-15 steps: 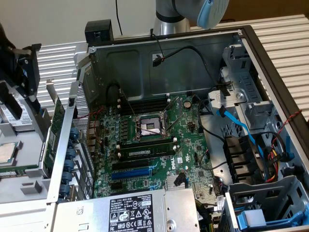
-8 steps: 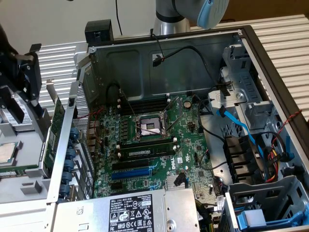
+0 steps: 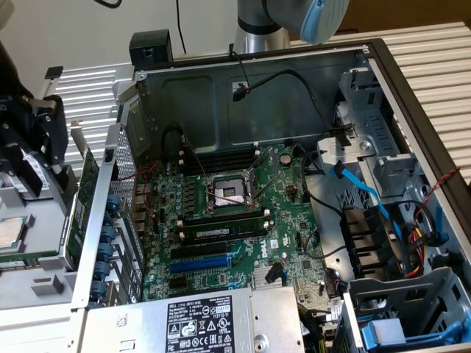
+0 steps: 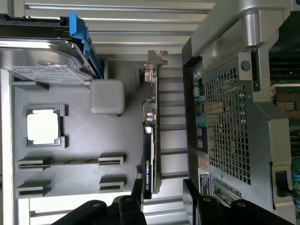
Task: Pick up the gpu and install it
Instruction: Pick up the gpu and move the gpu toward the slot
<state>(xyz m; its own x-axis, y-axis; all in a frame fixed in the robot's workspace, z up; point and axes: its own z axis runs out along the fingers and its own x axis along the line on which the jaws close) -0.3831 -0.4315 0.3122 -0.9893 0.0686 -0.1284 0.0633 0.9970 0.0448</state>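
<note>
Shows the gripper [image 4: 161, 202] with both black fingers [image 4: 137, 194] spread wide apart, side by side, gripping nothing. Stands with a grey arm [image 3: 283, 15] joint and its light blue cap [image 3: 324, 18] at the upper edge of the exterior view.

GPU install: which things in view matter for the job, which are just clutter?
Job: small green expansion card with black cooler shroud and silver bracket, on edge in the grey tray; open black jaws near it; large green motherboard in the open metal case.
Lying about: square silver processor chip; silver hard drive; grey plastic cube; blue flat cable.
</note>
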